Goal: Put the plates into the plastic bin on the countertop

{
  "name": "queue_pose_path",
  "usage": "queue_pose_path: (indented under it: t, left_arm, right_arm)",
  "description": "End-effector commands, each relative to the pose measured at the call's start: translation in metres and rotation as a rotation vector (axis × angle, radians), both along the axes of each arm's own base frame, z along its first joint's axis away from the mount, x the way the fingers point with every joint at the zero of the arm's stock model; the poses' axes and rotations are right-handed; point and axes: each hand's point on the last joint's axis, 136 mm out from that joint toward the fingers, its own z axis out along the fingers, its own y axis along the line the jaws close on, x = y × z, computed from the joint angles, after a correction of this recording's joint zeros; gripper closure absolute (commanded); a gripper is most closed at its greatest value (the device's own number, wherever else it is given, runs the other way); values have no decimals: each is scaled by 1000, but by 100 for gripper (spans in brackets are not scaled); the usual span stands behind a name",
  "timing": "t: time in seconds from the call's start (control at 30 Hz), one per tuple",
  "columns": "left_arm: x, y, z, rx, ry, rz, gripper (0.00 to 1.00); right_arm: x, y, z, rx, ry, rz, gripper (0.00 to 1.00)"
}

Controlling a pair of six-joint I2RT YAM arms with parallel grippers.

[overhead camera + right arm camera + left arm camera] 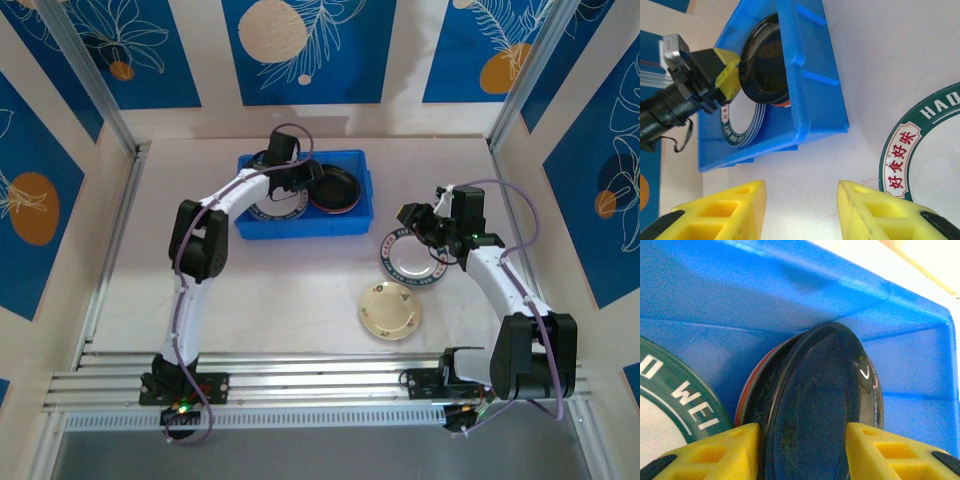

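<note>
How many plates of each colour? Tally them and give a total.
White plates with green rims: 2
Black plate: 1
Red-edged plate behind it: 1
Cream plate: 1
Total: 5

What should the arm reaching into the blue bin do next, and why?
Probably lift the left end effector straight up out of the bin. Its fingers stand apart on either side of the black plate, which leans inside the bin on a red-rimmed plate, so the drop looks done. A green-rimmed plate and a cream plate wait on the countertop.
</note>
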Motion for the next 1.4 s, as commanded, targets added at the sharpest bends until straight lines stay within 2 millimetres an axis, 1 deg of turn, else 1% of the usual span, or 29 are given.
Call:
queue_pose_path:
  t: [0.0,0.1,0.3,0.4,0.47,0.6,0.73,0.77,0.87,1.07,1.2,1.37]
  left_arm:
    - [-4,-4,-7,77,5,-31,48]
    - [-6,-3,-8,118,7,-41,43]
    - [-6,2,-6,157,3,-39,42]
    - [-6,4,-3,167,-3,-40,38]
    - [-7,5,1,180,-14,-41,33]
    - [-6,7,9,208,-46,-42,32]
    - [-4,3,20,196,-85,-65,30]
    - [-4,0,21,189,-94,-74,30]
    - [-2,-6,19,171,-108,-89,36]
    - [-3,-18,4,129,-90,-104,54]
    - [-7,-21,-11,120,-66,-110,57]
    - [-12,-18,-27,129,-46,-110,58]
  right_arm:
    - [-1,1,10,-83,-50,9,57]
    - [-3,5,12,-131,-65,17,57]
    - [-4,9,15,-165,-73,31,57]
    - [-4,10,15,-165,-72,34,57]
    - [-4,10,15,-166,-74,32,57]
    - [-4,11,15,-167,-71,33,57]
    - [-5,11,13,-169,-65,34,57]
    - [-4,12,12,-168,-62,38,57]
    - [-5,14,12,-163,-56,47,57]
    - [-4,15,13,-166,-54,50,58]
    - [-2,17,12,-167,-45,56,58]
    - [-1,20,10,-160,-36,67,58]
